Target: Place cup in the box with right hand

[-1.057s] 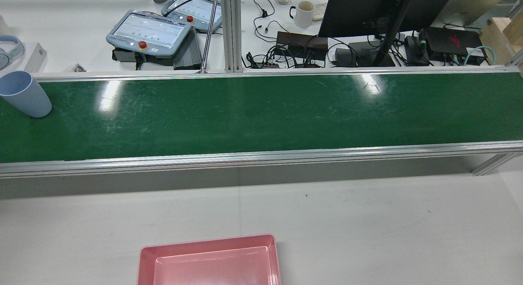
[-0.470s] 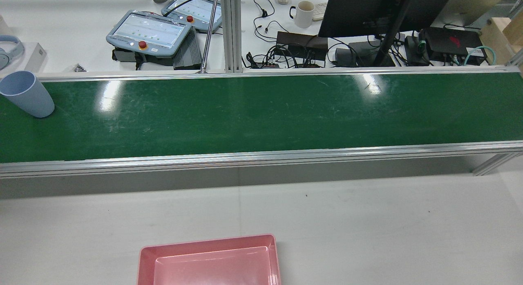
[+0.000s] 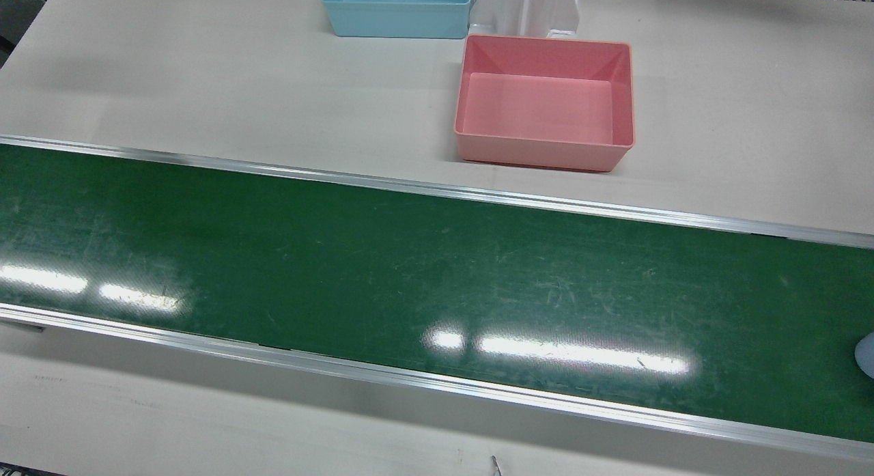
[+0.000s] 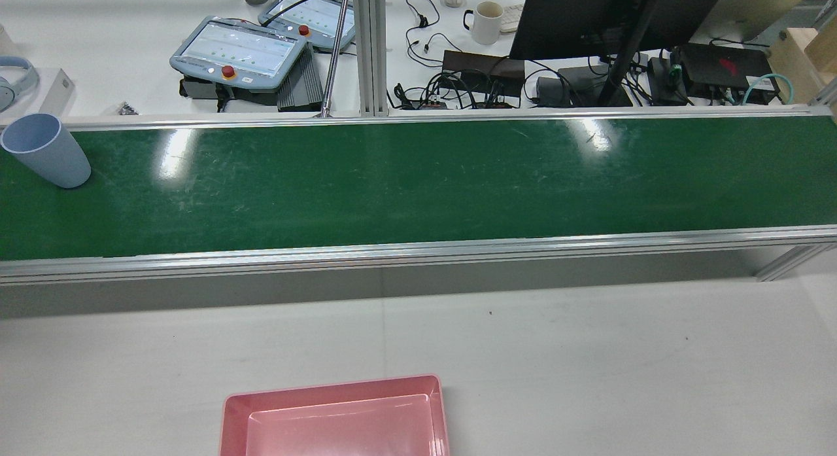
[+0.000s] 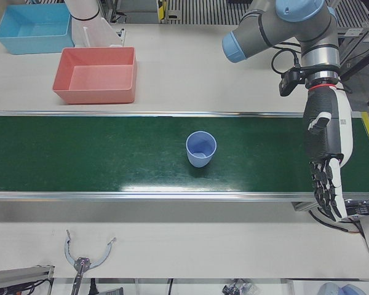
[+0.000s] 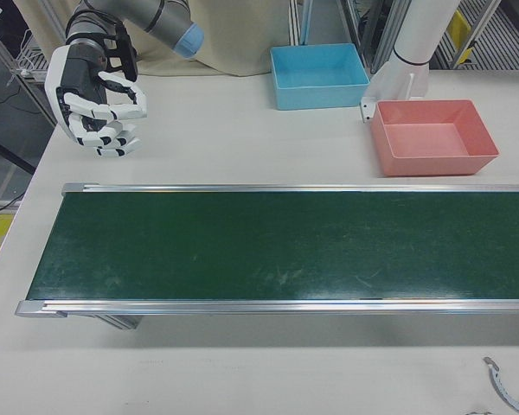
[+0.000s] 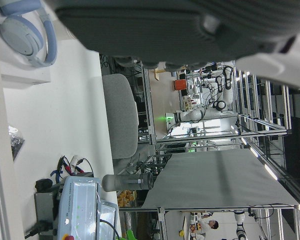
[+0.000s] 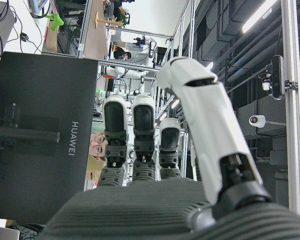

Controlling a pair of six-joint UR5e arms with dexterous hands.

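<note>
One long green conveyor belt [image 5: 111,153] carries the light blue plastic cup [image 5: 201,149], upright on the half before the left arm. The pink rectangular plastic box [image 6: 434,137] sits on the white table beside the belt. The right hand [image 6: 97,104] hangs beyond the belt's end, fingers loosely curled, holding nothing. The left hand [image 5: 326,163] hangs with fingers extended, empty.

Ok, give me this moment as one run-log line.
cup: upright on green belt, unheld | right hand: open, off belt | left hand: open | pink box: empty
</note>
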